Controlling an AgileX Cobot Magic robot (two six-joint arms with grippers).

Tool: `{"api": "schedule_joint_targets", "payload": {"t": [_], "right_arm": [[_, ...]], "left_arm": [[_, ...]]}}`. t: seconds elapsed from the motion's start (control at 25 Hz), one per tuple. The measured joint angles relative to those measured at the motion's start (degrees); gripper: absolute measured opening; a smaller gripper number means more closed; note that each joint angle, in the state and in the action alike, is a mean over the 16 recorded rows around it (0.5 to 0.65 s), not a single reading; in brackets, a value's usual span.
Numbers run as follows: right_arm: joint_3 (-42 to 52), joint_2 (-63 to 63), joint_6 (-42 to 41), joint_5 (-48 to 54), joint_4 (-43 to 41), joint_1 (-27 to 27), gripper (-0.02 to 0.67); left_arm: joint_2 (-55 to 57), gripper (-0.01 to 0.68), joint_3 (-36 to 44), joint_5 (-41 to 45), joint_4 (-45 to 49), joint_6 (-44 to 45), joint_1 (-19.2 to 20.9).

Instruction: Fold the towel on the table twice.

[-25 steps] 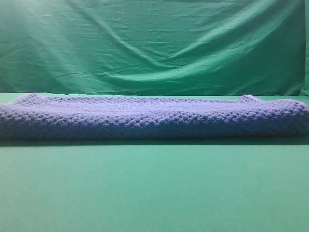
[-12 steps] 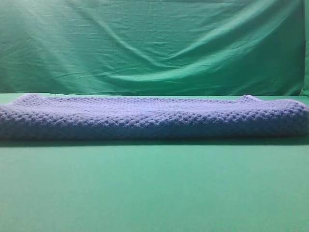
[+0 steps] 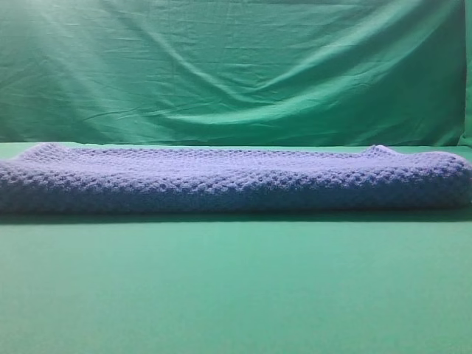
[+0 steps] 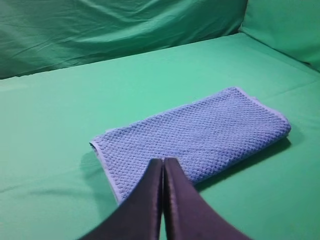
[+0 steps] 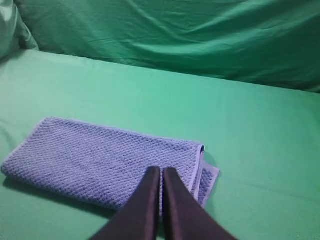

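So, exterior high view first: the towel [image 3: 236, 181] lies flat across the table [image 3: 236, 295] as a long low band w/ a rounded near edge, looks folded once already imo. No arms in this shot, wrinkled backdrop cloth [image 3: 236, 66] behind.

Left wrist view: left gripper [image 4: 163, 167] is clenched, jaws pressed together w/ nothing between them, hanging above the towel's near long edge, close to its end. That short end has a thin hem showing, good spot to pinch both layers.

Right wrist view: right gripper [image 5: 161, 175] also clenched and empty, above the towel near the opposite short end. There a lower layer sticks out past the top one, so layers aren't flush.

For the 2nd fold you'd prob want to open up, grab all layers at one end, and carry it over evenly so corners meet.
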Motion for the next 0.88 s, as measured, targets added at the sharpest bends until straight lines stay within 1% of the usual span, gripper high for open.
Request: {"api": "schedule_joint_targets", "payload": {"t": [0.44, 0.68, 0.88], "right_arm": [[13.1, -12.6, -1.1, -8.1, -0.1, 0.0, 0.0], [20.3, -15.9, -1.7, -13.6, 0.0, 0.0, 0.0], [26.3, -16.7, -2.0, -19.2, 0.1, 0.0, 0.0]], "left_arm": [[-9.1, 0.0, 15.7, -9.7, 2.4, -0.5, 0.0], [-10.4, 0.0, 21.7, -13.8, 5.6, -0.6, 0.0], [-10.4, 0.0, 25.1, -15.7, 7.8, -0.6, 0.0]]}}
